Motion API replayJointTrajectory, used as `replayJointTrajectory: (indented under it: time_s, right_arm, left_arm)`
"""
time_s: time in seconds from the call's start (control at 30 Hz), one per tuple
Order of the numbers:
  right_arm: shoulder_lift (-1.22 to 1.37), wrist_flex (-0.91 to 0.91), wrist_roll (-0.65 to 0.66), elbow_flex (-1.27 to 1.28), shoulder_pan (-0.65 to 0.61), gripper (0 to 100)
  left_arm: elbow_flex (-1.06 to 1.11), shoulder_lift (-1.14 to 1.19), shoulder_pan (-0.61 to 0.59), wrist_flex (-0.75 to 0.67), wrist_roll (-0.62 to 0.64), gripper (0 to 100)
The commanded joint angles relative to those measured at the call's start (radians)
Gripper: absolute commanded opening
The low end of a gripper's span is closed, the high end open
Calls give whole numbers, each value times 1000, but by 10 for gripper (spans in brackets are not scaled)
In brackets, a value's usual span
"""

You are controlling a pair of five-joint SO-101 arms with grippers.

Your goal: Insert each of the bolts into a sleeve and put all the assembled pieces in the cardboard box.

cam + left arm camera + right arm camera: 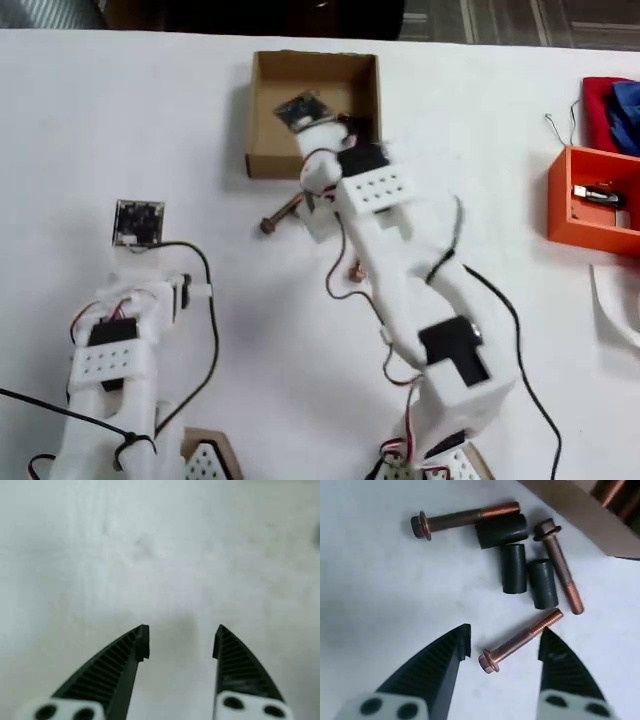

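Three copper bolts and three black sleeves lie loose on the white table in front of the cardboard box (580,507) (262,110). One bolt (520,640) lies between the fingertips of my right gripper (504,642), which is open just above it. A second bolt (462,519) (283,213) rests beside a sleeve (501,530). A third bolt (561,567) lies along two more sleeves (514,567) (543,583). Copper pieces (611,491) show inside the box. My left gripper (180,642) hangs open over bare table, far left of the parts.
The right arm (400,260) stretches from the front edge to the box's front wall. The left arm (110,350) stays at the front left. An orange tray (560,200) and red and blue cloth (610,105) sit at the right edge.
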Motion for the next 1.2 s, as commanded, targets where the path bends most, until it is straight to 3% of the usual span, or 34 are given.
replayJointTrajectory:
  time_s: [0.0,0.23,0.53,1.17]
  right_arm:
    - [74,-10,68,-80,-10,235]
    - [236,-10,147,-267,15,202]
    - [409,-4,152,-433,41,201]
    - [421,99,150,-548,27,200]
  left_arm:
    - [-19,-15,6,-6,8,225]
    - [-19,-14,6,-6,6,225]
    - [-19,-12,6,-6,6,225]
    - [-19,-12,6,-6,6,225]
